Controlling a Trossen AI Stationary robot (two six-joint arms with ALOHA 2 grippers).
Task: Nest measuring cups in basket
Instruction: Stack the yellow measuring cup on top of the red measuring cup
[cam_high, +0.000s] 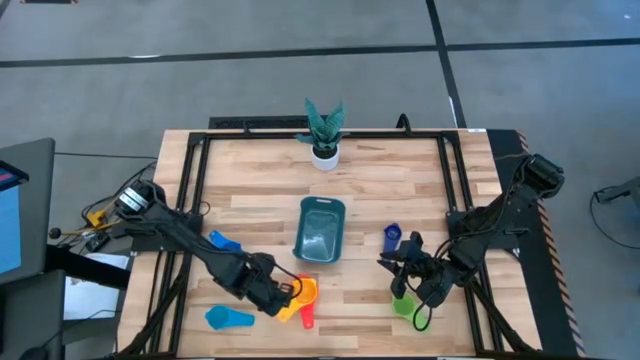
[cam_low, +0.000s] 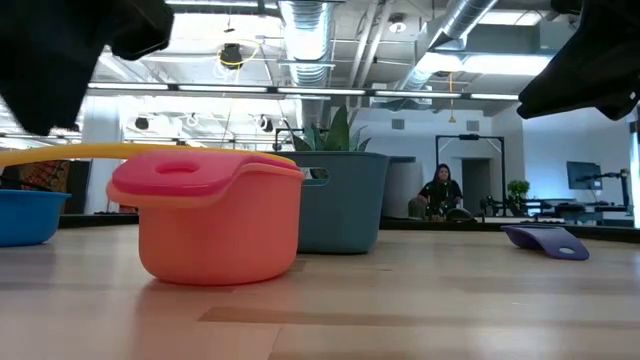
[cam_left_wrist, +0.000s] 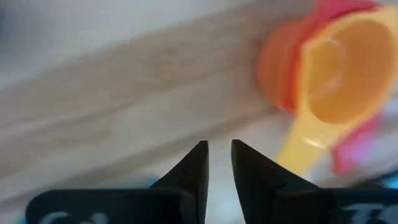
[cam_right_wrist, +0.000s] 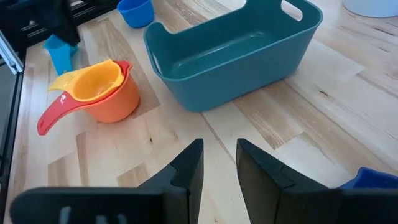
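The teal basket (cam_high: 320, 230) stands mid-table and is empty inside (cam_right_wrist: 236, 53). Near its front-left corner, the yellow cup sits in the red cup, and both sit in the orange cup (cam_high: 305, 293) (cam_right_wrist: 102, 90) (cam_low: 215, 225). My left gripper (cam_high: 283, 295) (cam_left_wrist: 217, 155) is just left of this stack, its fingers a narrow gap apart and empty. The yellow handle (cam_left_wrist: 298, 140) lies beside them. My right gripper (cam_high: 402, 265) (cam_right_wrist: 217, 162) hovers right of the basket, narrowly open and empty. The green cup (cam_high: 403, 303), dark blue cup (cam_high: 392, 238), blue cup (cam_high: 222, 241) and light blue cup (cam_high: 230, 318) lie on the table.
A small white pot with a green plant (cam_high: 324, 140) stands at the far edge behind the basket. Black frame rails (cam_high: 190, 200) run along the table's left, right and far sides. Bare wood lies between the stack and the green cup.
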